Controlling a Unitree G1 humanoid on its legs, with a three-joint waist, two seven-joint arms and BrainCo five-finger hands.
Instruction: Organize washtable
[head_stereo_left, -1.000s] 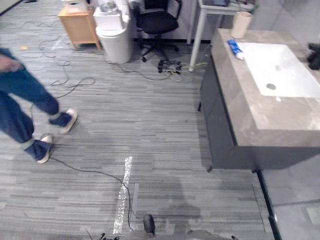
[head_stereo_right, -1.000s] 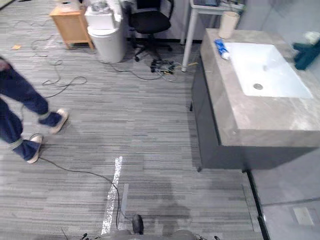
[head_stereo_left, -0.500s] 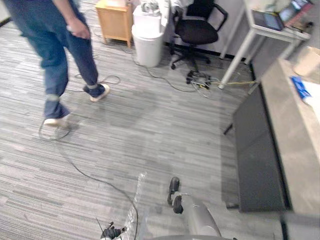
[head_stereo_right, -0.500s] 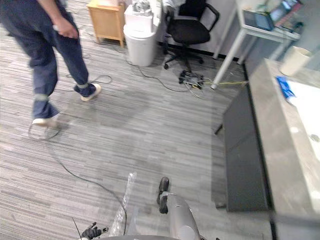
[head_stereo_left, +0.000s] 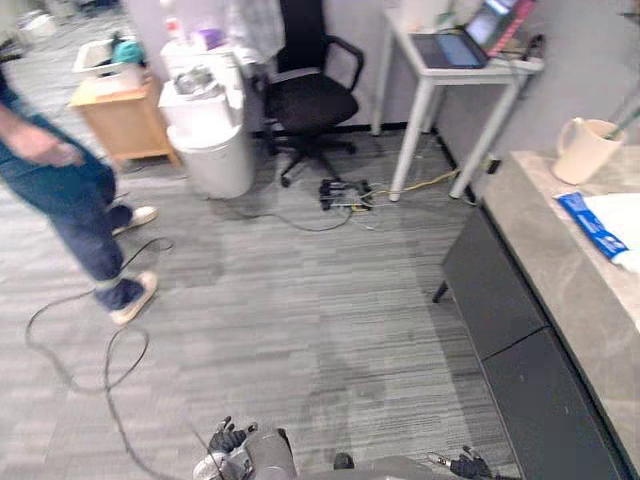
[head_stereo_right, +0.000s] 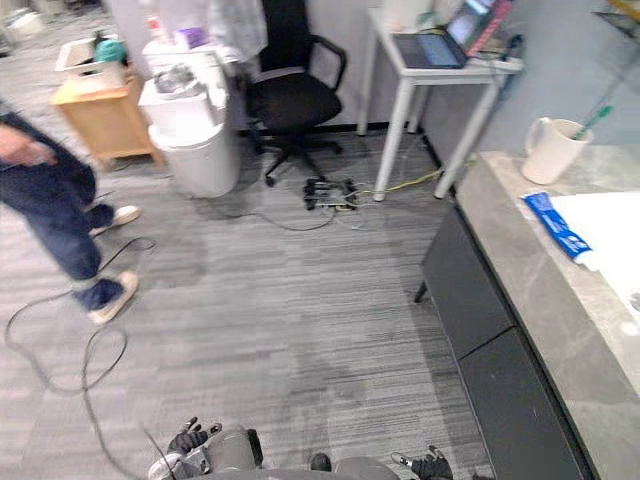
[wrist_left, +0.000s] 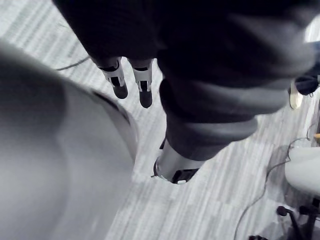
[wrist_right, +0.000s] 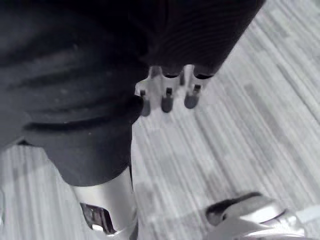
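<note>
L hand (head_stereo_left: 228, 440), R hand (head_stereo_left: 466, 465) low over grey striped carpet floor (head_stereo_left: 300, 290); fingers (wrist_left: 119, 83) on both loosely straight, holding nothing.

The tube (head_stereo_left: 598, 226) is blue, the mug (head_stereo_left: 583, 150) cream.

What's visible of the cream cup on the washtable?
The cream cup stands upright at the far end of the grey, stone-look washtable top. It is plain and matte, perhaps ceramic or plastic, with a loop handle on the side facing the open floor. A thin green-tipped stick, probably a toothbrush, leans out of it. The blue tube lies nearer, apart from it.
</note>
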